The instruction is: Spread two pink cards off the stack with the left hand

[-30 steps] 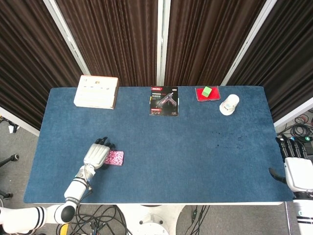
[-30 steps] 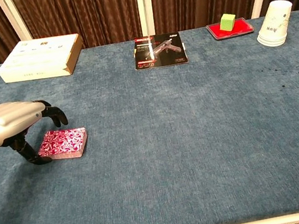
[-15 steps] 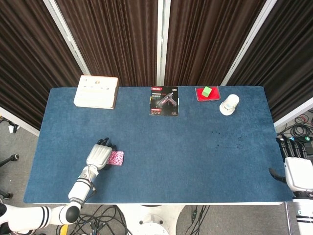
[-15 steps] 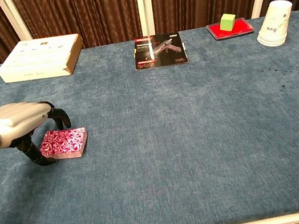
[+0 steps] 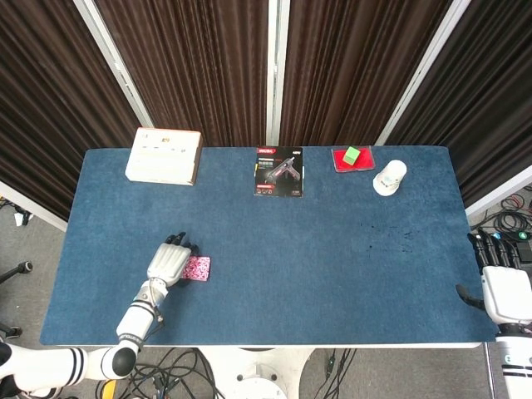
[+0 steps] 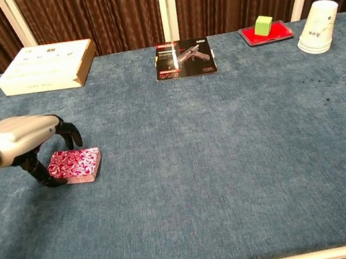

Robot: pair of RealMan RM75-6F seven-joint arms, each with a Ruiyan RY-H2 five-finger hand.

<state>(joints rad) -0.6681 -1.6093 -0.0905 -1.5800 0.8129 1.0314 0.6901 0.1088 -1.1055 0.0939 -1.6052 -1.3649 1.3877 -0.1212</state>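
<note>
the left hand (image 6: 24,139) hovers at the left edge of the chest view, palm down and fingers curled over the near-left end of the stack of pink cards (image 6: 75,165), which lies flat on the blue tabletop (image 6: 232,159) in the lower left of the frame. the stack sits just to the right of the hand, its long axis running roughly left to right across the frame, with its right half uncovered. dark fingertips (image 6: 72,135) hang just above the stack's left portion and the thumb drops beside its left edge; whether any of them touch the cards cannot be told, and the hand grips nothing. in the head view the same left hand (image 5: 169,263) covers the stack's (image 5: 198,268) left side in the lower left of the frame. no card looks slid off the top yet.

the right hand (image 5: 501,287) rests at the lower right edge of the head view, well apart from the cards, fingers extended and holding nothing. the left hand is far the nearer.

along the top of the frame stand a white cardboard box (image 6: 47,67), a glue-gun package (image 6: 184,58), a green block (image 6: 264,25) on a red tray (image 6: 277,33), and a stack of paper cups (image 6: 317,27). all lie well away; nothing blocks a sweep of cards toward the frame's right.
</note>
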